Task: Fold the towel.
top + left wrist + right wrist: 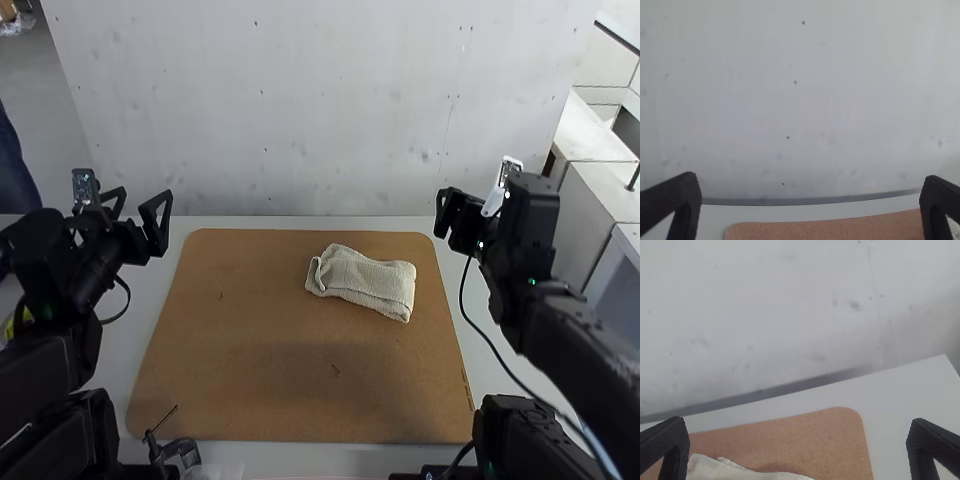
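The fingers of the left gripper point(143, 200) are spread wide apart with nothing between them, and those of the right gripper point(797, 427) are parted just as widely, holding nothing; neither pair touches the cloth. The towel point(362, 280) lies on the board, right of its middle and toward the far edge, as a compact, layered bundle, its left end turned over and a long layered edge along the near side. It looks already folded, at least in part, though the number of layers cannot be told. It should handle as light, soft and limp, with enough nap to grip well and nothing to break; the risk would be pinching one layer and pulling the bundle loose. If it needs straightening, the squarer right end would be the place to take hold, all layers together. Around it is the brown board point(250, 330), set on a pale table point(350, 222), with a whitish wall point(300, 100) behind.
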Controlling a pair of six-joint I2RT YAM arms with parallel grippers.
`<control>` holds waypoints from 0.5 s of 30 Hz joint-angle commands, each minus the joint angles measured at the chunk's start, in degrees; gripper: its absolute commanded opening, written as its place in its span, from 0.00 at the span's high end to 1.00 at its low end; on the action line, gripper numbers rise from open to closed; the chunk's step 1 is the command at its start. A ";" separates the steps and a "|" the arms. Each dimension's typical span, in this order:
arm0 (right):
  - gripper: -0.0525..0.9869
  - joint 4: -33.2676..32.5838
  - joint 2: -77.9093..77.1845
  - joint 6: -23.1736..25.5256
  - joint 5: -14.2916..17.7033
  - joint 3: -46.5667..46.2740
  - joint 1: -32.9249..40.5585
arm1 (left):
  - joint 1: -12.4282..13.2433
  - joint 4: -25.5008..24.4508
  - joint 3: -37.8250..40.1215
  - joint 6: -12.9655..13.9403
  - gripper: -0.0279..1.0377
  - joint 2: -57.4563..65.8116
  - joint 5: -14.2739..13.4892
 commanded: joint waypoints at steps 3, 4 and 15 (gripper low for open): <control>0.04 4.02 -8.33 -3.70 2.35 -6.72 -0.86 | -1.76 -0.58 -3.42 -1.56 0.05 -7.90 -2.60; 0.04 4.19 -10.52 -4.22 2.35 -7.95 -0.77 | -1.84 -5.32 -3.42 -1.74 0.05 -11.24 -3.13; 0.03 2.17 -23.18 -4.31 2.44 -14.19 -0.59 | -2.20 -30.90 -3.51 0.37 0.04 -32.69 -3.13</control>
